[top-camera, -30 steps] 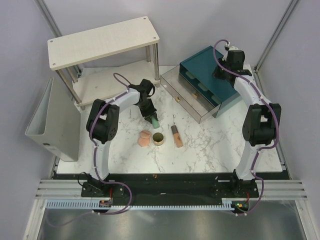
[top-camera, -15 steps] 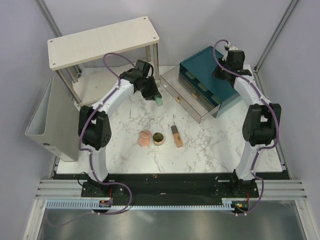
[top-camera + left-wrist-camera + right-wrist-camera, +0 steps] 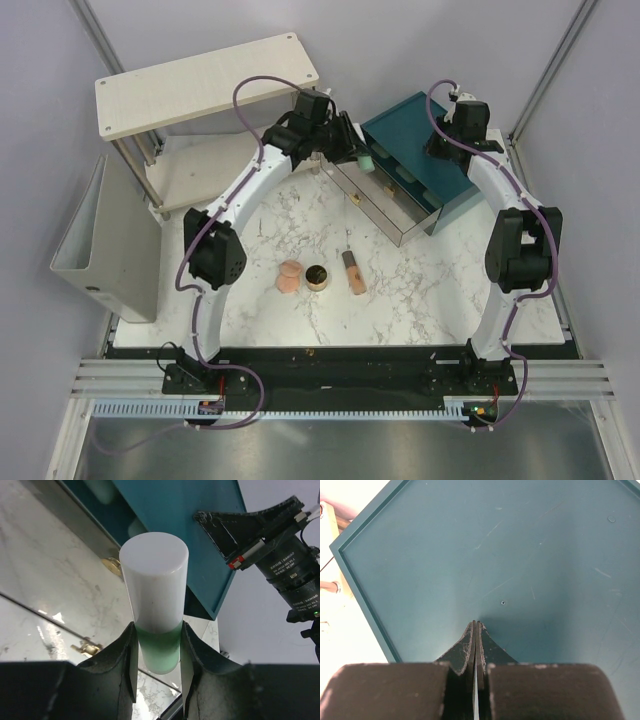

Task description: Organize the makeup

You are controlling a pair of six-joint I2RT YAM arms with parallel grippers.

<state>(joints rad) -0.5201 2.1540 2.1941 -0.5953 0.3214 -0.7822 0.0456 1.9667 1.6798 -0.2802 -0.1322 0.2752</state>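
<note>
My left gripper (image 3: 358,155) (image 3: 157,675) is shut on a mint-green tube with a white cap (image 3: 366,160) (image 3: 156,605). It holds the tube in the air over the back of the open clear drawer (image 3: 385,205), close to the teal box (image 3: 415,120) (image 3: 200,530). On the marble lie a peach-pink sponge (image 3: 289,277), a gold-rimmed pot (image 3: 317,277) and a peach tube with a dark cap (image 3: 352,272). My right gripper (image 3: 438,148) (image 3: 475,625) is shut and empty, its tips down on the teal box top (image 3: 520,555).
A white two-level shelf (image 3: 200,80) stands at the back left, and a grey bin (image 3: 100,250) hangs off the table's left edge. Gold knobs (image 3: 112,566) mark the drawer fronts. The right arm's wrist camera (image 3: 285,565) is well apart from the held tube.
My left arm has swung from mid-table to the back right, carrying the mint-green tube up to the open drawer. The right arm has not moved.
</note>
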